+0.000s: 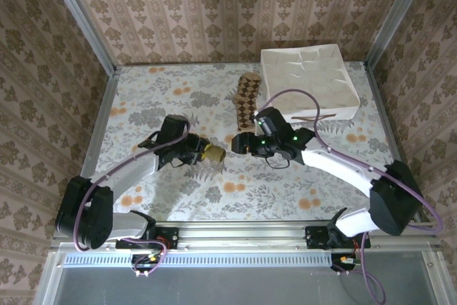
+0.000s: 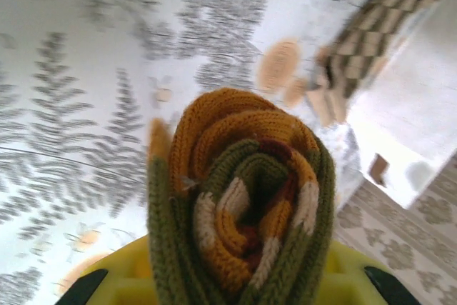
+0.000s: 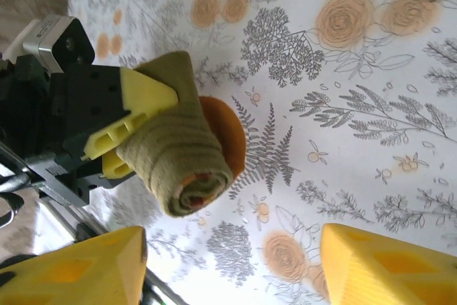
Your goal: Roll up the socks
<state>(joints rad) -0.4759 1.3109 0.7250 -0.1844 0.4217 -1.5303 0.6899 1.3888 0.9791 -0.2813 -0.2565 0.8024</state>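
The olive-green striped sock (image 2: 239, 205) is wound into a tight roll, its orange, cream and red layers showing at the end. My left gripper (image 2: 239, 280) is shut on this roll and holds it just above the table (image 1: 212, 152). In the right wrist view the roll (image 3: 182, 151) sits between the left gripper's yellow fingers (image 3: 143, 101). My right gripper (image 3: 228, 269) stands open just right of the roll, with nothing between its fingers. The brown-and-cream argyle sock (image 1: 246, 101) lies flat and unrolled behind the right gripper (image 1: 238, 144), and it also appears in the left wrist view (image 2: 371, 26).
A white creased box (image 1: 308, 80) stands at the back right, next to the argyle sock. The floral tablecloth (image 1: 164, 91) is bounded by patterned walls on three sides. A metal rail (image 1: 235, 232) runs along the near edge.
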